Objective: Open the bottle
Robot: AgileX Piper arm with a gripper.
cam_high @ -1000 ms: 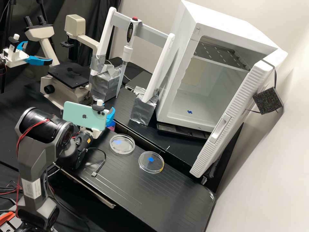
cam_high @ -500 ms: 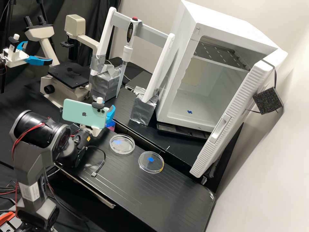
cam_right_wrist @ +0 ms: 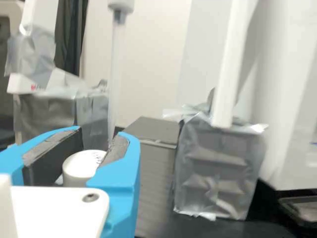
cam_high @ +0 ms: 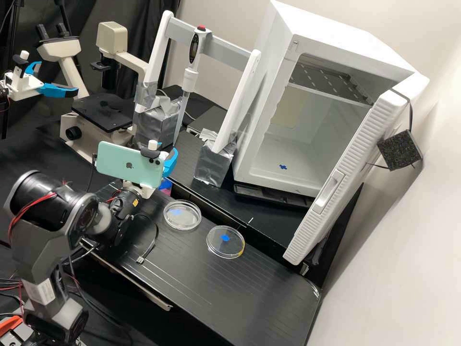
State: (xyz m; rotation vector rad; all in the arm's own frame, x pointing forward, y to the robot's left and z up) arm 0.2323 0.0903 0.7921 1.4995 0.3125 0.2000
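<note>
Going from the left of the high view, we are seeing the dark grey arm (cam_high: pixel 43 199) reaching in over the black bench (cam_high: pixel 269 288), with a cream microscope (cam_high: pixel 103 113) standing behind it. A light green phone (cam_high: pixel 127 163) is sitting tilted above the arm's wrist. Just past it, a silver-taped block (cam_high: pixel 156 126) is holding up a white post. Next we are finding the bottle (cam_high: pixel 165 187), a small blue and pink shape, standing low beneath the blue fingers at the bench's back edge. Our pincer (cam_high: pixel 170 162) is hovering over it, and in the wrist view we are seeing its dark pads (cam_right_wrist: pixel 52 161) standing apart by about the width of a white cap (cam_right_wrist: pixel 79 167), closing on its two sides. We are not able to tell whether that cap is resting on the bottle or lifted off.

Further right, a clear dish (cam_high: pixel 185 228) is lying flat near the bottle, and a pipette (cam_high: pixel 189 81) is hanging upright behind. Then a second taped block (cam_high: pixel 214 166) is standing, and another clear dish (cam_high: pixel 225 256), showing a blue mark, is lying nearer us. Last, a white cabinet (cam_high: pixel 269 175) is gaping, its ribbed door (cam_high: pixel 355 163) swinging wide.
</note>
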